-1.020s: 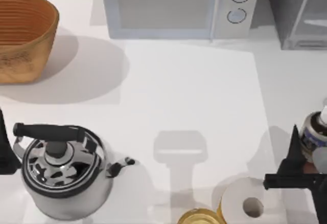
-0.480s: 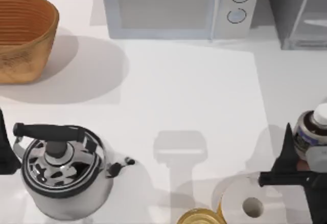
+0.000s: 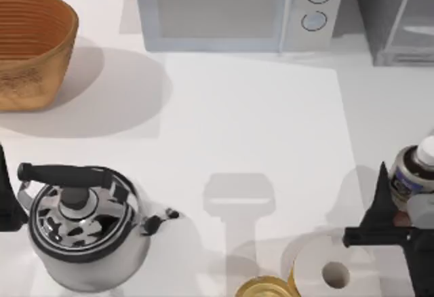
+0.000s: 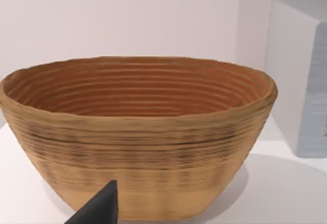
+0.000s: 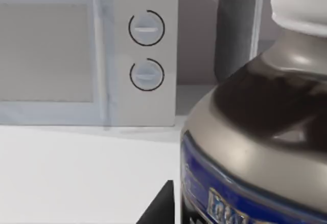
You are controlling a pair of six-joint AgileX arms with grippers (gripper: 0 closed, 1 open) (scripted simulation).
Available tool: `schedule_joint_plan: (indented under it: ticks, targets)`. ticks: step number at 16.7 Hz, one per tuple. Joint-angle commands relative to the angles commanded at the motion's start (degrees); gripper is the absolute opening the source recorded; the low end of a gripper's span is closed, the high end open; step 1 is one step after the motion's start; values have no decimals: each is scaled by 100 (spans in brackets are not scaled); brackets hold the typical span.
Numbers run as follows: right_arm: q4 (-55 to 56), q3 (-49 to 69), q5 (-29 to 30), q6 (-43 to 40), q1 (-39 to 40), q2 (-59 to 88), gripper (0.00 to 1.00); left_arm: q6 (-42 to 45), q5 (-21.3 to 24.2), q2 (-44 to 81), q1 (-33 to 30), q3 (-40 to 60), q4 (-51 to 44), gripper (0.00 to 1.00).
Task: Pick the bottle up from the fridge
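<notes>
The bottle, with a white cap, grey shoulder and blue label, is at the table's right edge, well in front of the fridge at the back right corner. My right gripper is shut on the bottle, its dark finger standing against the bottle's left side. In the right wrist view the bottle looms close beside one dark fingertip, with the fridge behind it. My left gripper is parked open at the table's left edge.
A white microwave with two dials stands at the back. A woven basket is at the back left, a steel kettle at the front left. A white paper roll and a gold tin lie just left of my right gripper.
My right gripper and the bottle in it have shifted slightly left and away from the front edge; the bottle looks a little larger, as if higher. The left arm has not moved.
</notes>
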State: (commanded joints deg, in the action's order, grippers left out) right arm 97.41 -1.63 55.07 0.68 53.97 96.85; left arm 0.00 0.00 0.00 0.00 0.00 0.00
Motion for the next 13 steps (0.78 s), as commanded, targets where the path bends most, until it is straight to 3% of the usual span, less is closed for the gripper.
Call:
schedule_joint_plan:
  ticks: [11,13]
  targets:
    - [0,0,0,0,0,0,98,0,0,0,0,0,0,100]
    - [0,0,0,0,0,0,100,0,0,0,0,0,0,100]
